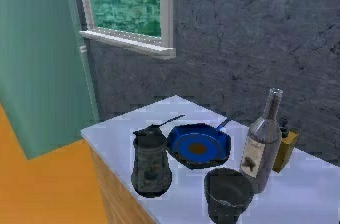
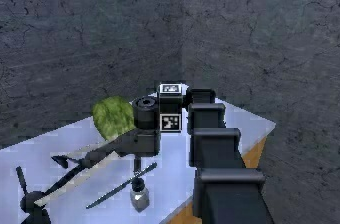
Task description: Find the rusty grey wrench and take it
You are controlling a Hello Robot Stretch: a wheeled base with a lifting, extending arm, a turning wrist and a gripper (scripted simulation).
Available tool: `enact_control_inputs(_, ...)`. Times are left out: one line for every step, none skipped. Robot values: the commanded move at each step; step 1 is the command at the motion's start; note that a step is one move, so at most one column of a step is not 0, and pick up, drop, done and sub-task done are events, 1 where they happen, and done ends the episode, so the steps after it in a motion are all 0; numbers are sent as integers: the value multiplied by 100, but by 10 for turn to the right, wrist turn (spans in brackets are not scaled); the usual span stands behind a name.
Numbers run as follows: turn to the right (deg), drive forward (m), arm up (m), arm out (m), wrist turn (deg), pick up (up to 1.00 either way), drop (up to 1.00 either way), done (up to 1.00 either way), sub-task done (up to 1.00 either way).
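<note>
On the table (image 2: 8, 160), a slim dark bar (image 2: 118, 187), possibly the wrench, is seen just beside the gripper (image 2: 73, 170), toward the arm side view's bottom. Its long axis runs diagonally, roughly along the fingers (image 2: 93, 157). Whether the fingers are spread, or anything is held, cannot be told.

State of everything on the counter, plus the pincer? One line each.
Kettle: upright.
Pan: flat, right way up.
Bottle: upright.
Cup: upright, mouth up.
Lettuce: sitting on counter.
Pincer: reached out at the counter; cannot tell whether it holds anything.
</note>
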Motion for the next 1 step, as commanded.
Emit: enact_control_inputs(0, 0, 0, 0, 450, 0, 0, 0, 0)
